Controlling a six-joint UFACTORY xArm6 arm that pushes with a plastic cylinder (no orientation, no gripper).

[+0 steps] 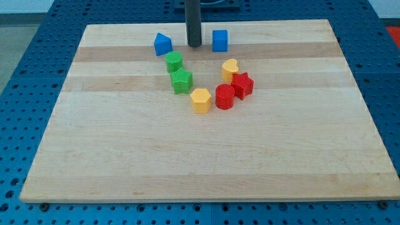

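My tip (pixel 194 45) rests on the board near the view's top, between two blue blocks and touching neither. The blue cube (pixel 219 40) stands just to its right, and a blue house-shaped block (pixel 162 44) lies to its left. Below and left of the tip sits a green cylinder (pixel 174 61), the nearest green one, with a green star (pixel 182 81) right under it. A yellow heart (pixel 230 69) lies below and to the right. Beside it are a red star (pixel 242 85) and a red cylinder (pixel 225 97). A yellow hexagon (pixel 200 100) sits lowest in the cluster.
The blocks lie on a pale wooden board (pixel 206 156) set on a blue perforated table (pixel 25 75). The board's edges are near the frame's left, right and bottom sides.
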